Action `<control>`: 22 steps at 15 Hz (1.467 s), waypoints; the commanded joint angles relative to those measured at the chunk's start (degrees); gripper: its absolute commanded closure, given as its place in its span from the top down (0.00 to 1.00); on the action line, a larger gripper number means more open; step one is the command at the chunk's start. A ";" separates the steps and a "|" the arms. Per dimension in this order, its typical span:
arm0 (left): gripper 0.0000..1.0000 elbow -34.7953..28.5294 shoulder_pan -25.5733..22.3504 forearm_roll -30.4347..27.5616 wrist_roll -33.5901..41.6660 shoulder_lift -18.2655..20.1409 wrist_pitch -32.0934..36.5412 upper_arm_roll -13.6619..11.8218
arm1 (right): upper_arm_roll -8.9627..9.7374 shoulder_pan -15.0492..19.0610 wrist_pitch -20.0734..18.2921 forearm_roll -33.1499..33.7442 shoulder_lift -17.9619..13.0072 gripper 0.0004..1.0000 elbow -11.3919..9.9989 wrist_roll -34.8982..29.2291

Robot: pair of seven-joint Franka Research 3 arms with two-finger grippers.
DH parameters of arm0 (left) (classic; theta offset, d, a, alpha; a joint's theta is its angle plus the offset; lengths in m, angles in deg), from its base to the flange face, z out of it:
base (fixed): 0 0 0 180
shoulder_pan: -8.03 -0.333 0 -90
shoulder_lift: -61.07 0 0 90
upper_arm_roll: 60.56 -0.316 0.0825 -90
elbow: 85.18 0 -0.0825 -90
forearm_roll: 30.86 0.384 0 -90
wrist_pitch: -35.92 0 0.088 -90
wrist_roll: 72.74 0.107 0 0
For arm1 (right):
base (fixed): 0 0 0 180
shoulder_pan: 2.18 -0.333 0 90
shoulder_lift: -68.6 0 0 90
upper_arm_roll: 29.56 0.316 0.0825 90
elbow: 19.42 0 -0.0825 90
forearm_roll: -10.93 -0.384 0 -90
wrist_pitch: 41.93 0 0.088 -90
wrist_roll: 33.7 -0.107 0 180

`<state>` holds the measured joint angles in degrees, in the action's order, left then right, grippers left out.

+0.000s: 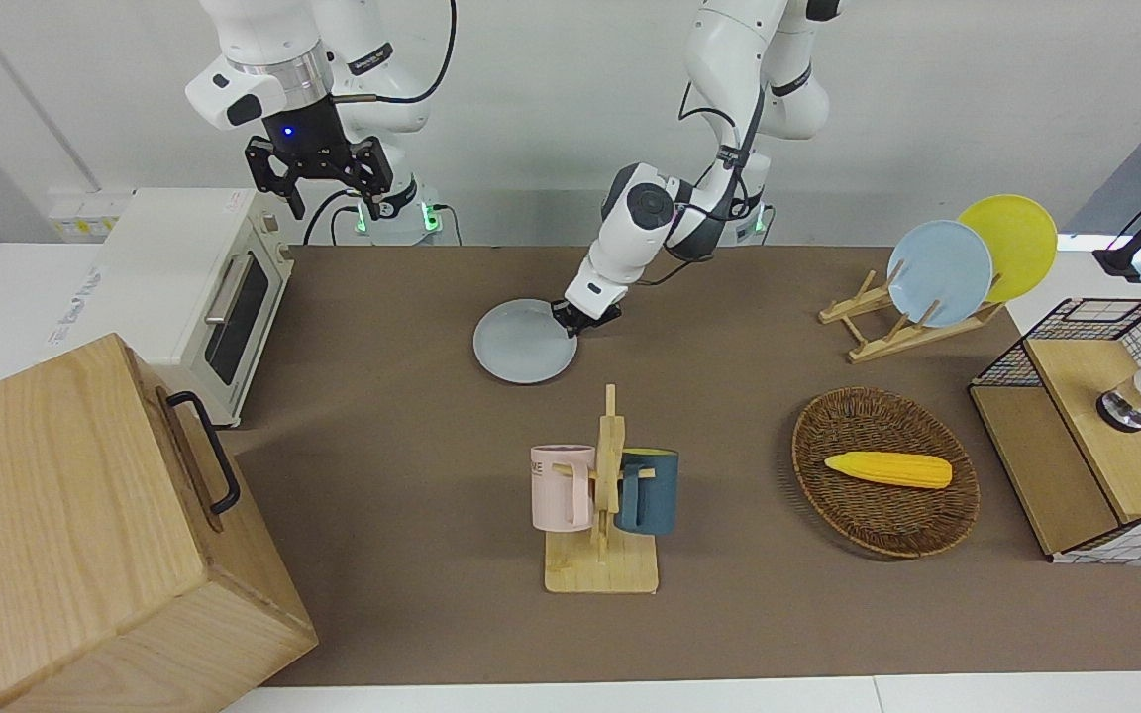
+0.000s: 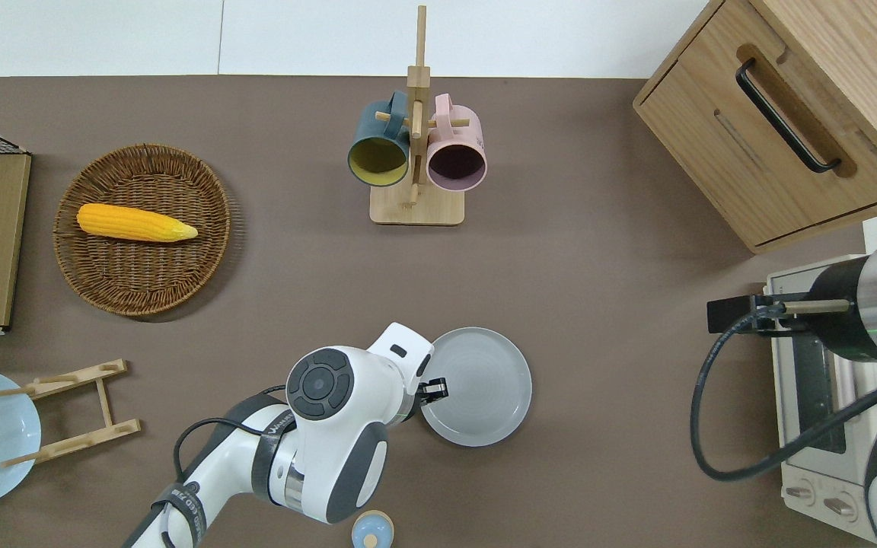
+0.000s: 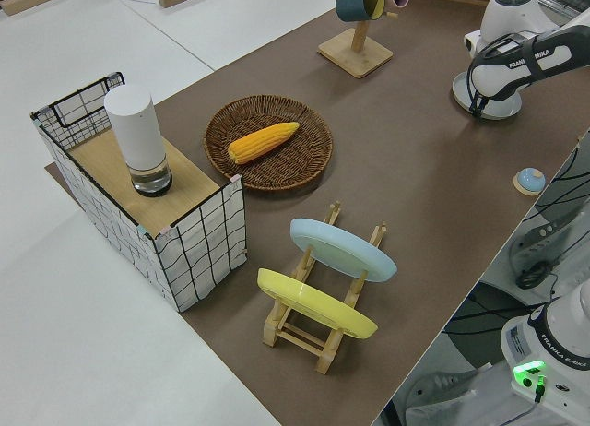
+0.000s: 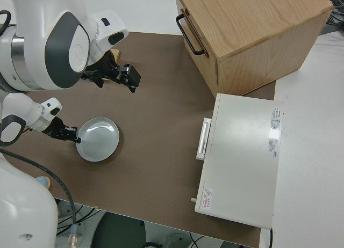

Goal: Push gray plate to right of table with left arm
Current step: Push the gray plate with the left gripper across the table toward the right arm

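Gray plate point(image 2: 476, 388): flat on the table point(image 2: 606, 457), near the robots' edge, about midway along it — nearer to the robots than the mug stand point(image 2: 416, 152).
Left end effector point(image 2: 432, 390): low at the plate's rim on the side toward the left arm's end; touching the rim or just beside it, I cannot tell which. Whether its fingers are wide or narrow I cannot tell.
Right end effector point(image 1: 318, 178): parked, fingers spread wide, holding nothing.
Mug stand: carries a teal mug point(image 2: 377, 148) and a pink mug point(image 2: 455, 152).
Wicker basket point(image 2: 107, 285): toward the left arm's end, a corn cob point(image 2: 134, 222) lying in it.
Plate rack point(image 1: 892, 322): holds a sky-blue plate point(image 1: 939, 272) and a yellow plate point(image 1: 1011, 243) on edge.
Right arm's end: a white oven point(image 1: 169, 287) — and a wooden cabinet point(image 1: 65, 535) farther from the robots.
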<state>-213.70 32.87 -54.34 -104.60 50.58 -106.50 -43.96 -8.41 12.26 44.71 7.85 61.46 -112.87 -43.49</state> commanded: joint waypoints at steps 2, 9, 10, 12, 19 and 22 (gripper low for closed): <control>0.00 1.96 3.46 -2.36 -0.58 -3.48 -3.39 -1.31 | 0.83 1.38 0.02 -1.23 -1.57 1.00 -1.56 -0.67; 0.58 1.88 3.38 -2.36 -3.83 -3.14 -2.52 -1.31 | 0.83 1.38 0.02 -1.23 -1.57 1.00 -1.56 -0.67; 0.69 1.88 3.11 -2.36 -3.92 -2.87 -2.25 -1.31 | 0.83 1.38 0.02 -1.23 -1.57 1.00 -1.56 -0.67; 0.85 1.96 2.85 -2.36 -4.18 -2.00 -0.50 -1.39 | 0.83 1.38 0.02 -1.23 -1.57 1.00 -1.56 -0.58; 0.99 5.91 1.00 -2.19 -4.71 0.82 9.77 -3.23 | 0.83 1.38 0.02 -1.23 -1.57 1.00 -1.56 -0.67; 0.99 9.86 -0.13 -1.31 -3.92 1.96 19.68 -7.44 | 0.83 1.38 0.02 -1.23 -1.57 1.00 -1.56 -0.67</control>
<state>-207.38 34.37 -55.92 -108.77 50.91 -96.26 -48.23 -8.41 12.26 44.71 7.85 61.46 -112.87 -43.49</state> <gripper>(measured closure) 0.004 0.004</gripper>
